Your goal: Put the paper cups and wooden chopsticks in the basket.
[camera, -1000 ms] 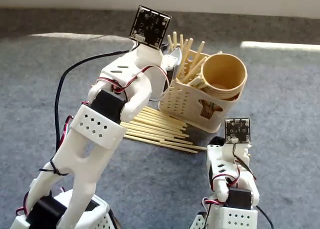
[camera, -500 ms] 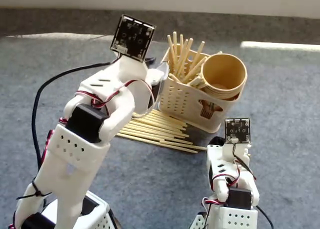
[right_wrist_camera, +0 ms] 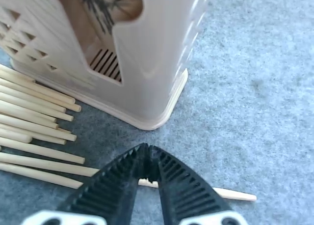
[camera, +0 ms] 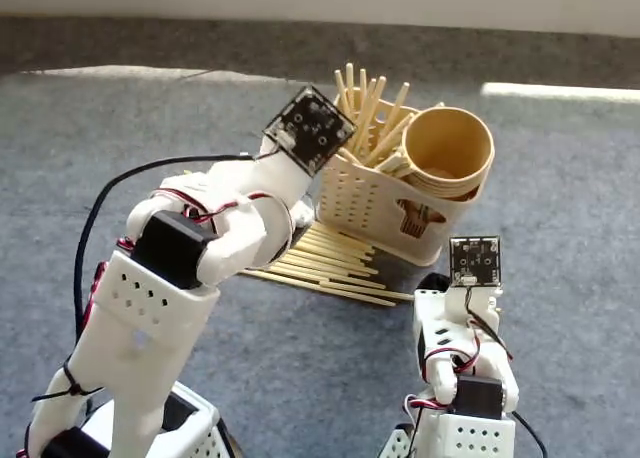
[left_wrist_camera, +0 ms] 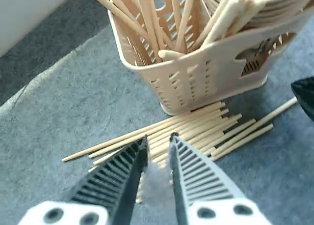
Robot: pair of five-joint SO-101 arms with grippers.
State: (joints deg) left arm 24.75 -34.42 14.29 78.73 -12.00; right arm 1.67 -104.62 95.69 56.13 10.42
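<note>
Wooden chopsticks [left_wrist_camera: 196,129] lie beside the basket [left_wrist_camera: 206,77], left gripper [left_wrist_camera: 157,139] above them, jaws released; right gripper [right_wrist_camera: 147,149] jaws clenched over one.

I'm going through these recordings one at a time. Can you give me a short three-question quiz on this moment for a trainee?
1. Multiple choice: the paper cups are A) stacked in the basket; B) lying outside it; C) held by an arm.
2. True or false: all the wooden chopsticks are in the basket.
3. Short answer: whose fingertips meet, the left gripper or the right gripper?

Key:
1. A.
2. False. A row of them lies on the carpet against the basket.
3. The right gripper. The left gripper shows a narrow gap with nothing in it.
</note>
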